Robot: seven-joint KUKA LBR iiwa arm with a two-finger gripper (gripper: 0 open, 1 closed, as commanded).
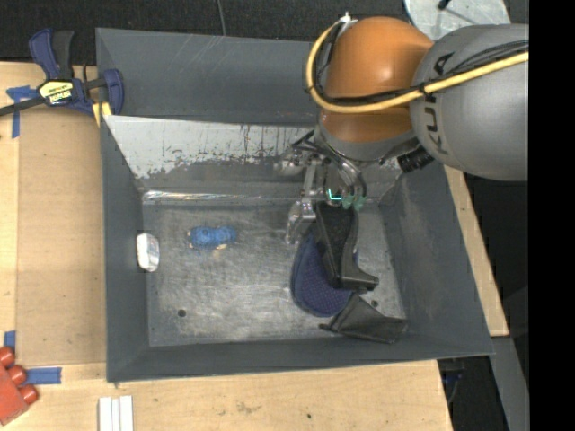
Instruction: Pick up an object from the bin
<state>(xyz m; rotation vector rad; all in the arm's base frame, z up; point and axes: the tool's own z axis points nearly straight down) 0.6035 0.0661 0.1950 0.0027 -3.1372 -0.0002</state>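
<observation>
My gripper (pixel 316 203) hangs below the orange wrist cover, low over the right half of the bin near its back wall. Right under and in front of it lies a dark blue rounded soft thing (pixel 308 285). A long black piece (pixel 341 254) runs from the gripper down across that blue thing's right side; whether it belongs to the gripper or lies loose I cannot tell. A black wedge-shaped thing (pixel 367 323) rests at the bin's front right corner, touching the blue one.
A small light-blue lump (pixel 212 236) lies left of centre on the bin floor. A white and silver small thing (pixel 147 251) sits against the left wall. The arm covers the bin's back right corner.
</observation>
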